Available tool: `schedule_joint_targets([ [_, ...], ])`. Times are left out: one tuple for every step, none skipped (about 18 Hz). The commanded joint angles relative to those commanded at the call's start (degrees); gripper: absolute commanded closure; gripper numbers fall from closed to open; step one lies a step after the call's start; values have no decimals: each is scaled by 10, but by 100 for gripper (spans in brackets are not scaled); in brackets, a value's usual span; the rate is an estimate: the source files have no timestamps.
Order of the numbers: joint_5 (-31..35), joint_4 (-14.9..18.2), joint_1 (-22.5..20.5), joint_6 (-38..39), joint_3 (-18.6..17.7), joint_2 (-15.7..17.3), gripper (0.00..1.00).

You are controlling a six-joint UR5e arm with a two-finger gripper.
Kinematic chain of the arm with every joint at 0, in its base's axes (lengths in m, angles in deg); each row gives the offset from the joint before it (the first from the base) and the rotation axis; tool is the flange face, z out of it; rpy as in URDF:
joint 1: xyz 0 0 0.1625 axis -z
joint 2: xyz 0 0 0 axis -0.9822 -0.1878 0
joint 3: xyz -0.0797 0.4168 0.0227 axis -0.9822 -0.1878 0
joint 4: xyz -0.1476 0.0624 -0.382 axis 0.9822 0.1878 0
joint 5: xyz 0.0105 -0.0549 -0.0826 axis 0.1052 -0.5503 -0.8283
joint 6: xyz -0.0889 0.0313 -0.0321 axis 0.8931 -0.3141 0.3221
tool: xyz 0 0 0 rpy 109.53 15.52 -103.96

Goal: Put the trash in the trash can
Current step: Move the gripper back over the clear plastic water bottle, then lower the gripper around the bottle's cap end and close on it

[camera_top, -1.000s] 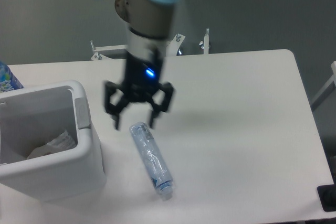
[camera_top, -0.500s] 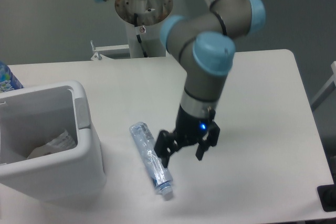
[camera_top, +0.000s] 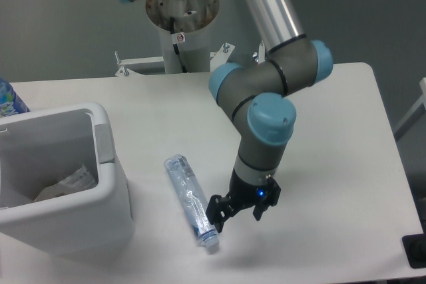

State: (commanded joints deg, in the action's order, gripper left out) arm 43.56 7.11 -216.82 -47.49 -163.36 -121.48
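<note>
Jaws (camera_top: 234, 212) dropped lower by bottle (camera_top: 190, 199) neck; fingertip gap unclear.

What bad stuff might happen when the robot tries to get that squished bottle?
The hand is open and sits beside the cap end of the crushed bottle, not over its middle. Closing there might only nudge it, and it lies fairly near the table's front edge, so it could possibly roll off. The bottle looks slick and crumpled, so it may slip from the fingers on the way to the trash can, where a white wrapper already sits.
</note>
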Motion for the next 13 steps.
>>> schedule_joint_targets([
  [0, 0, 3, 1, -1, -1, 20],
  [0, 0, 4, 1, -3, -1, 21],
  [0, 0, 10, 1, -3, -3, 21],
  [0, 0, 11, 1, 0, -6, 20],
  [0, -1, 13, 1, 2, -11, 17],
  [3, -1, 23, 2, 6, -16, 17],
  [8, -1, 31, 3, 11, -20, 17],
  [11, -1, 35, 6, 13, -25, 17],
  [11, -1, 36, 12, 17, -31, 17],
  [12, -1, 36, 18, 18, -35, 17],
  [17, -1, 37, 20, 24, -39, 17],
  [22, 0, 38, 21, 28, -44, 17],
  [26, 0, 43, 22, 33, -49, 17],
])
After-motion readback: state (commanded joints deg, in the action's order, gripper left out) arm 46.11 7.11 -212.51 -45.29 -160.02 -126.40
